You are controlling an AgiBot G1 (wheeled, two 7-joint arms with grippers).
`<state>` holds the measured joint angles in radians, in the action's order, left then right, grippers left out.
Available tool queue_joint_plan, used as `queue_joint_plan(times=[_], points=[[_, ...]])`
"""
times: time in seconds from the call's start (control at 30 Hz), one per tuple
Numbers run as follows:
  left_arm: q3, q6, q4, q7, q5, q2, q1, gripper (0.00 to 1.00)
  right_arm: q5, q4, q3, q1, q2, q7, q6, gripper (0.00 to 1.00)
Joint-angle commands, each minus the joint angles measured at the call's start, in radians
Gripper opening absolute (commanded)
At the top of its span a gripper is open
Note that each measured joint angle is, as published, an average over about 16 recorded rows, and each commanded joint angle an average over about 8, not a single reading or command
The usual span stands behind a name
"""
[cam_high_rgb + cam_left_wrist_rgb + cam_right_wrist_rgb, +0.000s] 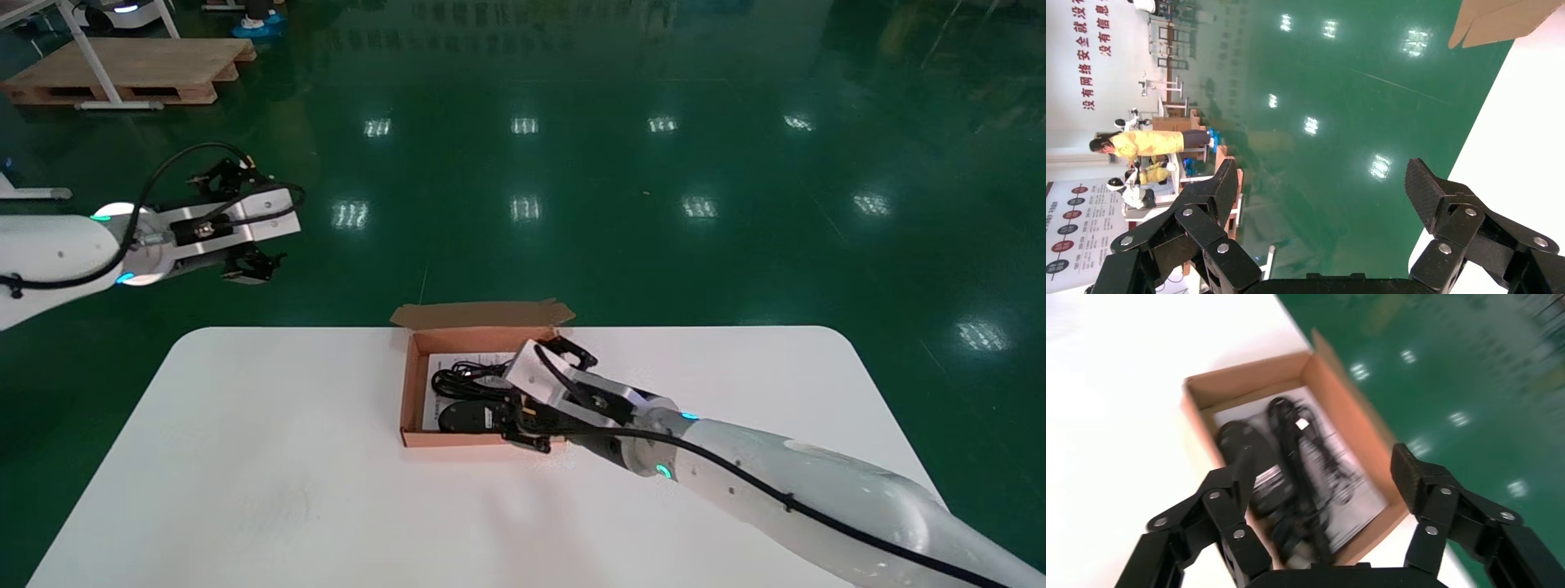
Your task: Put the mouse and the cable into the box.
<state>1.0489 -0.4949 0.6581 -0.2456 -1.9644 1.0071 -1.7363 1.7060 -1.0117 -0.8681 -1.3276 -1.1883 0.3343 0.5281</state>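
Clock face as on the head view, 12 o'clock away from the robot. Last step of packing, by the look of it: mouse (pixel 462 416) and cable (pixel 462 380) both inside the box (pixel 458 439), at 12 o'clock on the table (pixel 245 457). Within the box, mouse on the 6 o'clock side, cable coiled on the 12 o'clock side, close together, both on a leaflet (pixel 1352 496). Over the box's 4 o'clock corner, right gripper (pixel 1322 462), fingers spread wide, pinching nothing; in its wrist view, mouse and cable below and between the fingers, one finger just beside the mouse, contact unclear. Off the table at 10 o'clock, left gripper (pixel 1321 174), moving, likewise spread and empty. Next, probably: lift straight up, clear of the box wall, without snagging the cable; flap (pixel 482 314) at the box's 12 o'clock edge not yet folded down
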Motion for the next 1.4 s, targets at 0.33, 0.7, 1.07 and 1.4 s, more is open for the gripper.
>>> queue_joint_plan(times=[0.33, 0.7, 1.07, 1.4], points=[[-0.115, -0.150, 0.095, 0.007, 0.183, -0.060, 0.099, 1.00, -0.236, -0.066, 0.142, 0.061, 0.140, -0.035, 0.234, 1.00], [-0.260, -0.339, 0.213, 0.018, 0.416, -0.135, 0.224, 1.00, -0.471, -0.132, 0.284, 0.122, 0.279, -0.071, 0.467, 1.00], [-0.406, -0.528, 0.331, 0.029, 0.650, -0.209, 0.349, 1.00, -0.707, -0.197, 0.426, 0.183, 0.418, -0.106, 0.701, 1.00], [-0.538, -0.700, 0.438, 0.040, 0.862, -0.277, 0.463, 1.00, -0.918, -0.256, 0.554, 0.238, 0.543, -0.138, 0.911, 1.00]])
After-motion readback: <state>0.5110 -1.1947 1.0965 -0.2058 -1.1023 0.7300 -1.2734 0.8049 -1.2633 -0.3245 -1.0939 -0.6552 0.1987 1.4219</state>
